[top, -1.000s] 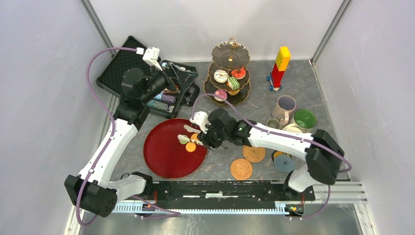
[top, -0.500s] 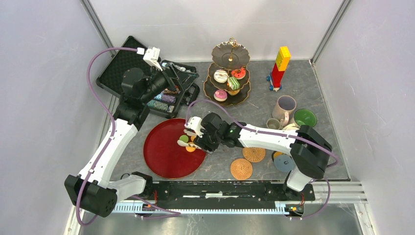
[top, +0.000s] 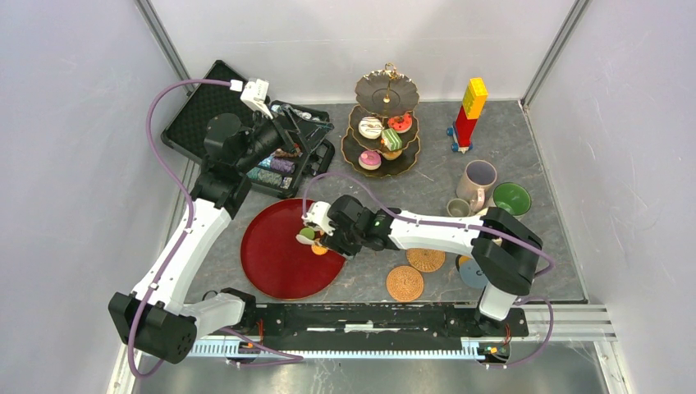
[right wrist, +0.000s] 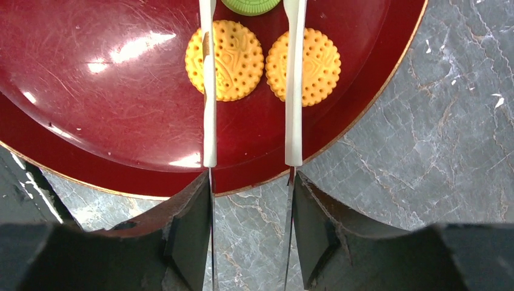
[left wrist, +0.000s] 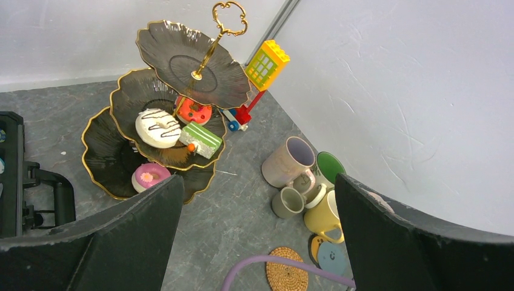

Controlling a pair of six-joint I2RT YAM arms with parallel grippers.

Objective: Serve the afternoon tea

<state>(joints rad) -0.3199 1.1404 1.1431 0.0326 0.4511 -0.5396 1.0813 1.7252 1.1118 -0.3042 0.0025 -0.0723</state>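
Right down at the bottom of the wrist view, the right gripper (right wrist: 251,185) had its fingers closed in on the handles of the tongs (right wrist: 209,91), the two pale arms running straight up the frame with a narrow gap between them. Under them, the red tray (right wrist: 91,109), glossy, its rim curving across the lower half! Two yellow biscuits (right wrist: 233,60) lay side by side on it, one beneath each tong arm, and a green macaron (right wrist: 250,5) peeked in at the top edge between the arms. Pinched or only bracketed? The tips were out of frame, so I could not tell.

In the overhead view, two woven coasters (top: 405,283) and a blue coaster (top: 476,273) sat low and right of centre on the grey table (top: 369,185), beside the tray.

Further up on the right, the mugs clustered: small grey mug (left wrist: 287,202), yellow mug (left wrist: 324,215), lilac mug (left wrist: 291,160) and green-lined mug (left wrist: 330,167) behind.

The left gripper (left wrist: 257,182) hung at upper left with its fingers spread wide, nothing between them, above an open black case (top: 197,115).

At the top centre stood the three-tier stand (left wrist: 176,60): top plate bare, a striped white donut (left wrist: 157,127), a red donut (left wrist: 194,112) and a green cake slice (left wrist: 202,138) on the middle, a pink cake (left wrist: 147,177) on the lowest. Right of it, the block tower (top: 469,111).
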